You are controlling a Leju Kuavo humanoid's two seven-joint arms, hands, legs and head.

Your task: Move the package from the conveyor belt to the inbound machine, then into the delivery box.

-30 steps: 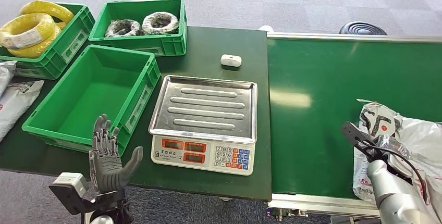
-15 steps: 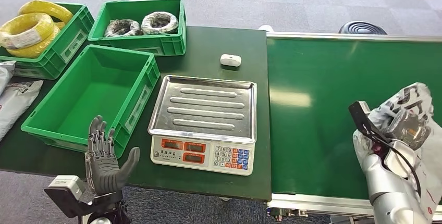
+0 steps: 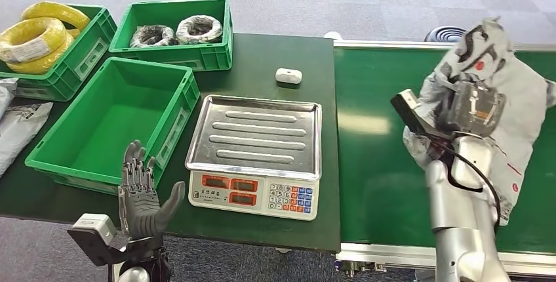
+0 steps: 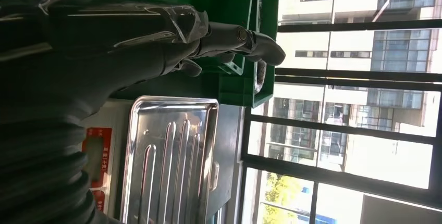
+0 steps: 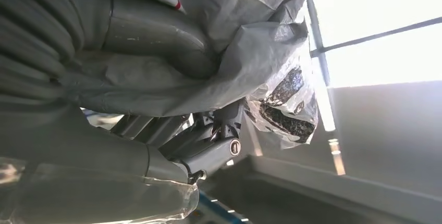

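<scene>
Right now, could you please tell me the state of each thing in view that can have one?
package: held up over the conveyor belt, gripped by the right hand
left hand: open, holding nothing
scale tray: bare
nearest green crate: empty
far crates: holding cable coils

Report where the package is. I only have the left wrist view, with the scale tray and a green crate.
Observer: The right hand grips the grey package, held up over the conveyor belt.
Operator: Confirm it is not over the scale yet.
Observer: Confirmed. In the head view the package hangs to the right of the scale, above the belt alone.
Operator: Place the left hand for me.
Observer: The left hand is open, fingers up, just in front of the big empty green crate.
</scene>
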